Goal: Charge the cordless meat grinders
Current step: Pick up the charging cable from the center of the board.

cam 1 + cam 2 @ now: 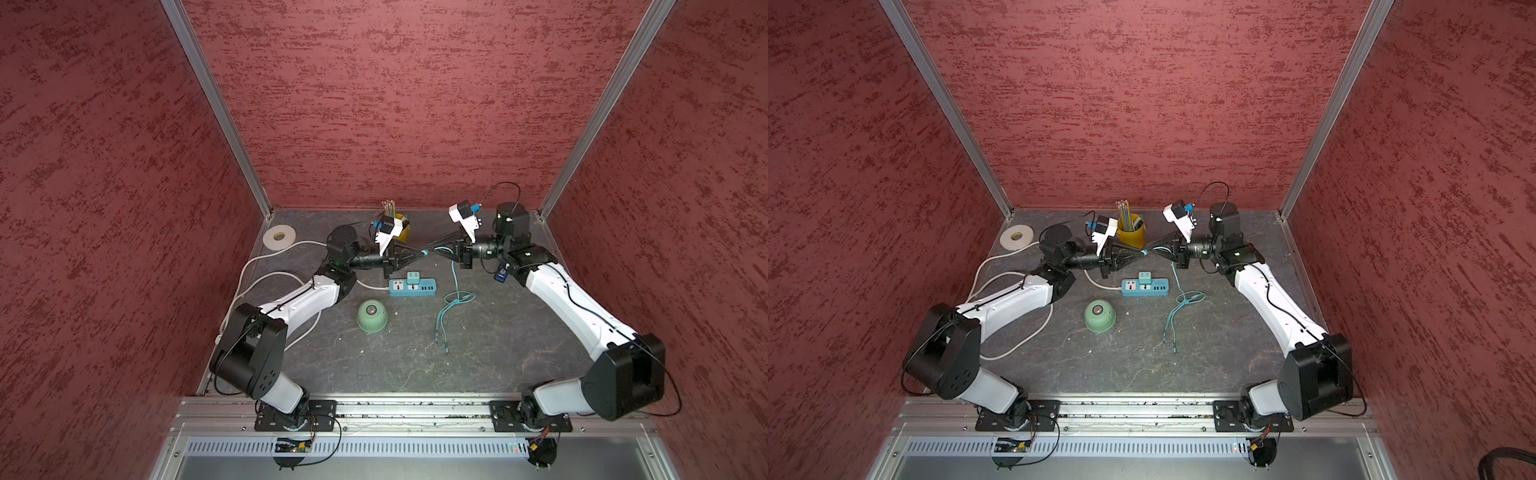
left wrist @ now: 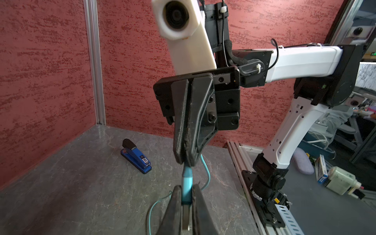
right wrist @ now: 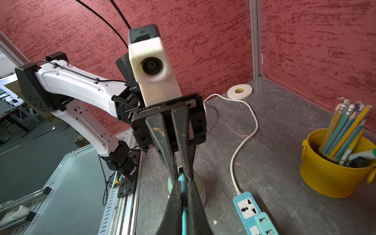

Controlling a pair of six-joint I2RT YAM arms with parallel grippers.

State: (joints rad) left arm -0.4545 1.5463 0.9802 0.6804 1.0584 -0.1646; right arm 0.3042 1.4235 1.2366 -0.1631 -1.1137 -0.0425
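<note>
The pale mint-green meat grinder [image 1: 372, 316] [image 1: 1099, 316] stands dome up on the table in front of the power strip, and nothing touches it. A teal charging cable [image 1: 457, 297] [image 1: 1187, 298] is held in the air behind the strip. My left gripper [image 1: 420, 252] [image 2: 186, 195] is shut on its plug [image 2: 186, 183], whose metal end points back between the fingers. My right gripper [image 1: 433, 249] [image 3: 184, 195], tip to tip with the left, is shut on the cable [image 3: 181, 179] just past the plug. The rest hangs to the table in a loop.
A blue power strip [image 1: 412, 286] [image 3: 247, 207] carries a teal cube adapter [image 1: 412, 277]; its white cord [image 1: 249, 286] runs left. A yellow pencil cup [image 1: 402, 227] and a tape roll [image 1: 279, 237] sit at the back. A blue stapler [image 2: 136, 155] lies under the right arm.
</note>
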